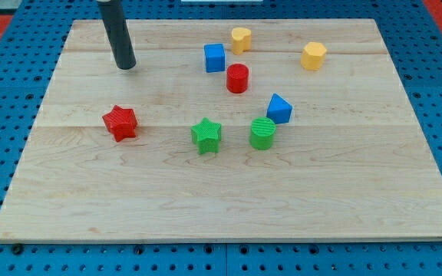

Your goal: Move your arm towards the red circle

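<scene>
The red circle [237, 78] is a short red cylinder standing on the wooden board [221, 192], right of centre in the upper half. My tip [126, 67] rests on the board at the upper left, well to the left of the red circle and slightly higher in the view. The rod rises from it out of the view's top. A blue cube [215, 57] stands between the tip and the red circle, just up and left of the circle.
A yellow block [241, 39] and a yellow hexagon [313, 56] sit near the top. A blue block [279, 109], a green cylinder [262, 133], a green star [206, 136] and a red star [120, 123] lie mid-board. Blue pegboard surrounds the board.
</scene>
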`<state>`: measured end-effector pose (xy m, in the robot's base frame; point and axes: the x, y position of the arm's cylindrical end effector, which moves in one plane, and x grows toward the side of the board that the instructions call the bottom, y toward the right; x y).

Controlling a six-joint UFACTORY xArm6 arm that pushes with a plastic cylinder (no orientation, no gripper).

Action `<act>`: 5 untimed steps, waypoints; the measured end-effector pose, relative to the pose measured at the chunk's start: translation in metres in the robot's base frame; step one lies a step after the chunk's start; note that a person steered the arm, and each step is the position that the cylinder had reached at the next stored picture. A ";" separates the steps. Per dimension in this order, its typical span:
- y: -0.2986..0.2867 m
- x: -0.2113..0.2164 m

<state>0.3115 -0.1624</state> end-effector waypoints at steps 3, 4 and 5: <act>0.002 0.000; 0.002 0.000; 0.001 0.005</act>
<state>0.3166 -0.1618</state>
